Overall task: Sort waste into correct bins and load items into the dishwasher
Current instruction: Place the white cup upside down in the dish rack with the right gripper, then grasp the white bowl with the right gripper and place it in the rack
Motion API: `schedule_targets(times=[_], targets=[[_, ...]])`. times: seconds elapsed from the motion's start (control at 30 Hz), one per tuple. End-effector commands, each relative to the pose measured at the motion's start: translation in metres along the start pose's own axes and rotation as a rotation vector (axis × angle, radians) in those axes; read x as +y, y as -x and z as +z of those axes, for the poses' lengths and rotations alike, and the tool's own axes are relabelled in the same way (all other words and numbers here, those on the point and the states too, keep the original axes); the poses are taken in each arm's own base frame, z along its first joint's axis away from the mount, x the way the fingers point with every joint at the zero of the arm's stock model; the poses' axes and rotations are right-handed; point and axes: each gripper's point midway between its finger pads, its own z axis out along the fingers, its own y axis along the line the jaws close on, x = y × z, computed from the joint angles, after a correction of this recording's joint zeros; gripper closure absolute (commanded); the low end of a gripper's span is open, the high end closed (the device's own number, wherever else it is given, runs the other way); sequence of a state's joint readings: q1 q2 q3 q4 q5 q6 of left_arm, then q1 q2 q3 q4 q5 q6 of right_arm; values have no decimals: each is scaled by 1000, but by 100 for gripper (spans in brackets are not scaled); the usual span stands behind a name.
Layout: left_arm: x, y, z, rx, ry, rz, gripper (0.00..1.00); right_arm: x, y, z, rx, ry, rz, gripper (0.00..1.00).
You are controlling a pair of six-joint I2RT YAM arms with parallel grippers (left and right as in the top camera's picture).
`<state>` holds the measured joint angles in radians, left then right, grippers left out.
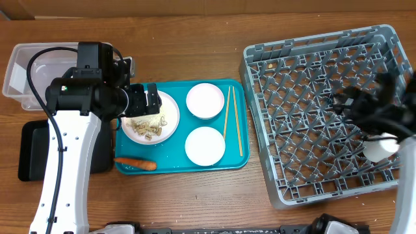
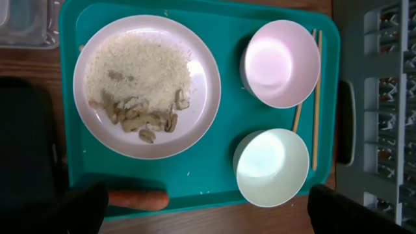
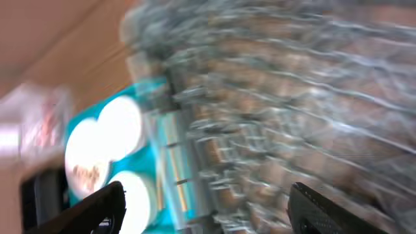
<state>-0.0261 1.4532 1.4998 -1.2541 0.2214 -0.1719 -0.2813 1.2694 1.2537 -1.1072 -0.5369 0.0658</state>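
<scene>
One plate (image 2: 203, 84), two bowls (image 2: 279, 62), two chopsticks (image 2: 316, 97), one carrot (image 1: 136, 163), one teal tray (image 2: 224, 133), one rack (image 1: 312, 97), two bins (image 1: 16, 71)

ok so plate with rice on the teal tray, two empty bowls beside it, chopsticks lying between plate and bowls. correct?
Not quite. The chopsticks lie on the far side of the bowls from the plate, along the right edge of the teal tray, not between plate and bowls. The overhead view shows it, and the left wrist view agrees. The rest stands.

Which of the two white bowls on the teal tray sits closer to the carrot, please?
The bowl nearer the robot; the other bowl sits farther back.
</scene>
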Motion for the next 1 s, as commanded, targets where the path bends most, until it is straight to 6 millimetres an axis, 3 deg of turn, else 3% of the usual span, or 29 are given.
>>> schedule_targets(times=[0.0, 0.13, 0.27, 0.37, 0.7, 0.83, 0.97], targets=[[11, 1, -5, -11, 69, 15, 0, 69, -20, 11, 61, 142, -212, 18], [20, 0, -6, -8, 123, -12, 0, 117, -58, 48, 170, 139, -393, 18], [20, 0, -6, -9, 122, -20, 0, 140, -91, 85, 256, 92, -478, 18], [20, 0, -6, -9, 122, -19, 0, 146, -114, 114, 325, 47, -492, 21], [20, 0, -6, -8, 122, -19, 0, 114, -181, 197, 566, -143, -471, 39], [20, 0, -6, -8, 122, -19, 0, 105, -194, 212, 610, -173, -459, 59], [20, 0, -6, -8, 122, -19, 0, 108, -193, 216, 599, -165, -461, 72]])
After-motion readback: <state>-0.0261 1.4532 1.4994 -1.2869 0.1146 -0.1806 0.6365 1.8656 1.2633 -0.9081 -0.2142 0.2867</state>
